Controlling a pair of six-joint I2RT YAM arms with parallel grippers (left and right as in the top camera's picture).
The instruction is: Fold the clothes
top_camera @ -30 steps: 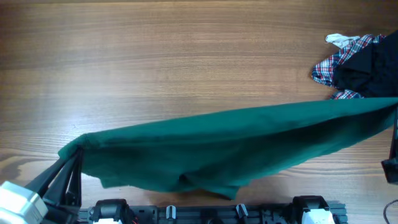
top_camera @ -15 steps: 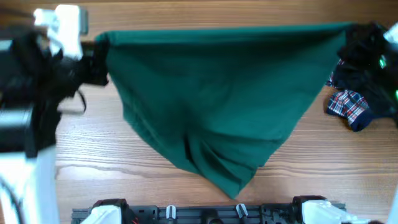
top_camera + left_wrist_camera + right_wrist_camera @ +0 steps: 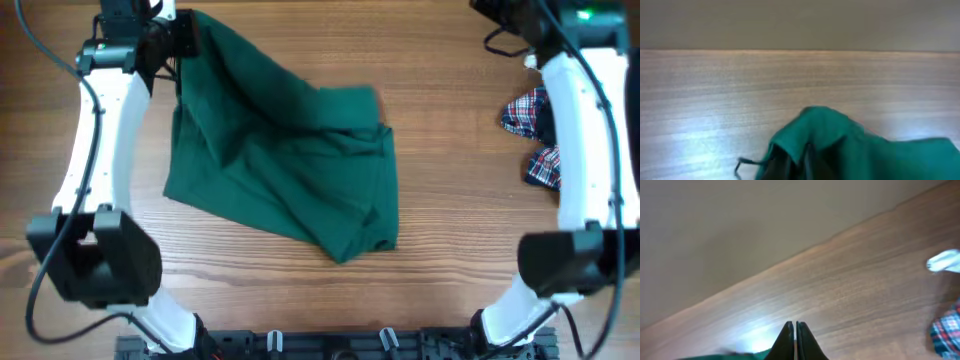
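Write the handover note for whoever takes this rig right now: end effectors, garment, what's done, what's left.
Left end effector: shut on the far left corner of the plain dark green cloth garment.
Right end effector: shut, empty, over the far right of the wooden table.
Garment: rumpled heap left of centre, partly doubled over.
Done: no neat fold yet.
Left: release the corner, spread the garment flat, fold it.

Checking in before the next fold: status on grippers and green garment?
Left gripper shut on green garment's far corner. Right gripper shut, empty. Garment rumpled on table, not folded. Plaid shirt lies apart, right side.
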